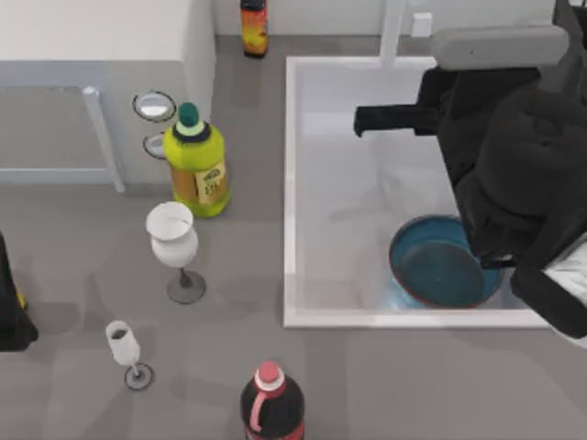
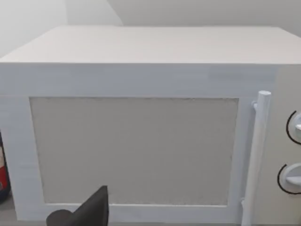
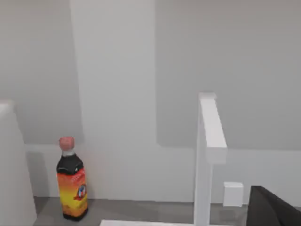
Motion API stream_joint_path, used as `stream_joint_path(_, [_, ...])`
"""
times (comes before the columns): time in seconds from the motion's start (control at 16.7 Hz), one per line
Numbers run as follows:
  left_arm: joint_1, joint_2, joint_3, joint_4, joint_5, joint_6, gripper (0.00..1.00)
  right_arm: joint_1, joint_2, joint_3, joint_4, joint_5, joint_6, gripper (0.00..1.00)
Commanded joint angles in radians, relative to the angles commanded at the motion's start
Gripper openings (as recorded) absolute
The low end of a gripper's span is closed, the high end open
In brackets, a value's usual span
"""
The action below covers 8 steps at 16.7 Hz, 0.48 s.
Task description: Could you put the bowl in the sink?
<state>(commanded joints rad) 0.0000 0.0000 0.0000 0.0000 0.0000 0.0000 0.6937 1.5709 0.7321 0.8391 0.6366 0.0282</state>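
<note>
Cola bottle (image 1: 271,403): closest thing to the front edge, dark body with a pinkish-red cap, standing upright.
Small wine glass (image 1: 125,349): just left of it and a bit further back, white, upright.
Left arm (image 1: 11,302): parked at the table's left edge. Can't tell if its fingers are spread or pressed together.
Bowl (image 1: 438,266): already sitting inside the sink, at the front right of the basin, right way up, teal-blue with that reddish rim line. The right arm covers part of its right side.
Sink (image 1: 292,211): big white basin on the right half of the table.
Big wine glass (image 1: 173,240): left of the sink, upright.
Yellow-green bottle (image 1: 196,163): right behind that glass, green cap.
Right gripper (image 1: 390,119): up over the back part of the sink, well apart from the bowl. Honestly can't tell how its fingers stand.
Microwave (image 2: 141,122): white, back left corner, door shut.
Faucet post (image 3: 208,155): at the sink's far rim.
Orange-label bottle (image 3: 71,180): way back by the wall, red cap.
</note>
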Motion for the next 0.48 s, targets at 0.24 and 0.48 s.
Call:
stream_joint_path(0.24, [0.0,0.0,0.0,0.0,0.0,0.0,1.0,-0.044,0.031,-0.024,0.042,0.04,-0.008,0.0])
stream_joint_path(0.48, [0.0,0.0,0.0,0.0,0.0,0.0,1.0,-0.04,0.028,-0.021,0.04,0.039,-0.008,0.0])
